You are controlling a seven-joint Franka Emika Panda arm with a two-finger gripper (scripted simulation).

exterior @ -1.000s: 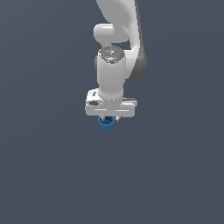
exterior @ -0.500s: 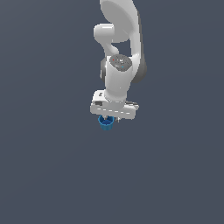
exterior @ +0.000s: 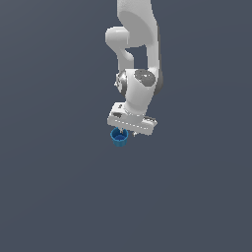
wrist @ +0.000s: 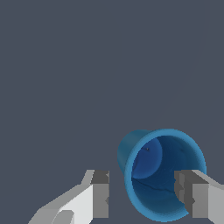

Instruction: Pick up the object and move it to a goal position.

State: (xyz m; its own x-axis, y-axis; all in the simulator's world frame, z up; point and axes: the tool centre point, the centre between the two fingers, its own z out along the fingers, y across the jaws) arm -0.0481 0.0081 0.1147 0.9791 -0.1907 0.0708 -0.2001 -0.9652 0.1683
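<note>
The object is a small blue cup [exterior: 119,137], below the end of my white hand that is on the exterior view's left. In the wrist view the cup [wrist: 157,188] shows its hollow inside, tilted toward the camera. My gripper [wrist: 142,194] has its jaws partly apart. One finger [wrist: 100,197] stands clear of the cup's wall, with background showing between them. The other finger [wrist: 194,199] overlaps the cup's rim. The cup sits off-centre, toward that second finger. In the exterior view the gripper [exterior: 129,133] is mostly hidden under the hand.
A plain dark grey surface [exterior: 59,197] fills both views. The white arm [exterior: 138,44] reaches down from the top of the exterior view. No other objects show.
The hand has shifted toward the exterior view's right and tilted. The blue cup stays at the same spot, now under the hand's left end instead of its middle.
</note>
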